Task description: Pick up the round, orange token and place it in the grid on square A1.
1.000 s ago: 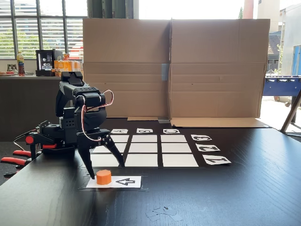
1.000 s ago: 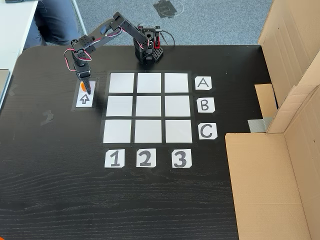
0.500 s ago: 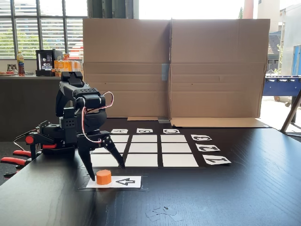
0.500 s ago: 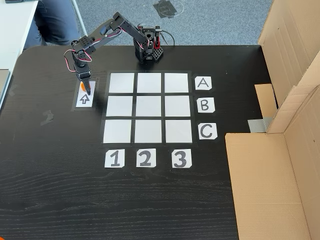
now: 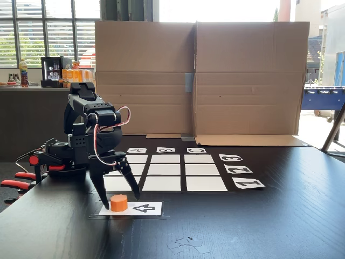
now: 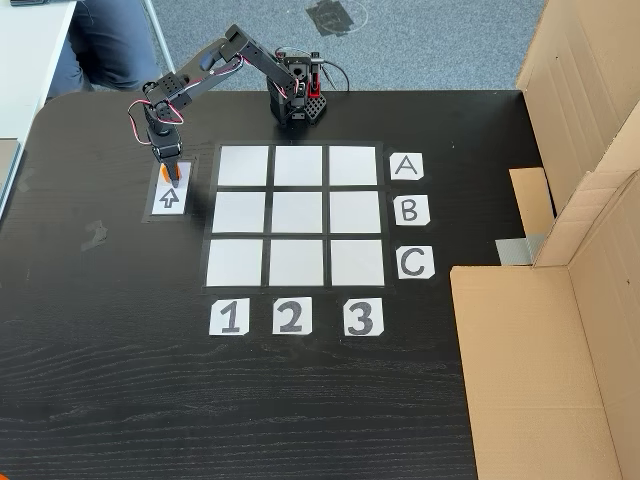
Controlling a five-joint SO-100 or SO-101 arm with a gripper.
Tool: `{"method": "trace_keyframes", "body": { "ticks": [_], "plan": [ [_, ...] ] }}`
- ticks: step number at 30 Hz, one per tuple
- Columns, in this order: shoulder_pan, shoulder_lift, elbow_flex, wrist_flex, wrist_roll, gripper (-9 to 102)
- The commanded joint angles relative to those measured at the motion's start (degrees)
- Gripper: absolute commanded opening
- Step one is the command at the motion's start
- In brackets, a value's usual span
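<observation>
In a fixed view from table level, the gripper (image 5: 119, 201) points down with its two black fingers (image 5: 101, 190) spread apart, one on each side of the token (image 5: 119, 203). The left finger's tip reaches the card just beside the token; the right finger's tip ends a little higher, at about the token's 2 o'clock. Whether either finger touches the token cannot be told. The token stands upright on the left end of the arrow card (image 5: 141, 208), at 9 o'clock from the printed arrow.

The arm (image 5: 89, 132) rises from its base (image 5: 54, 159) at the table's left, folds at the elbow, and drops the wrist steeply over the card.

In a fixed view from above, the arm (image 6: 215, 65) stretches from its base (image 6: 297, 100) toward 8 o'clock, and the gripper (image 6: 175, 180) covers most of the token (image 6: 172, 177). The grid (image 6: 296, 213) lies just right of the arrow card (image 6: 169, 198). Square A1 (image 6: 243, 165) sits at 3 o'clock from the token, bare and white, apart from it.
</observation>
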Motion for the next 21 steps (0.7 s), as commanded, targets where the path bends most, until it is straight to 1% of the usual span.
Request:
{"method": "trace_keyframes", "body": {
  "ticks": [1,5,13,21],
  "plan": [
    [0.5,0.4,-0.2,-0.4,0.5,21],
    [0.4,0.3,-0.2,-0.4,0.5,16],
    [0.4,0.2,0.4,-0.4,0.4,15],
    [0.4,1.3,1.0,-0.4,0.5,5]
  ]
}}
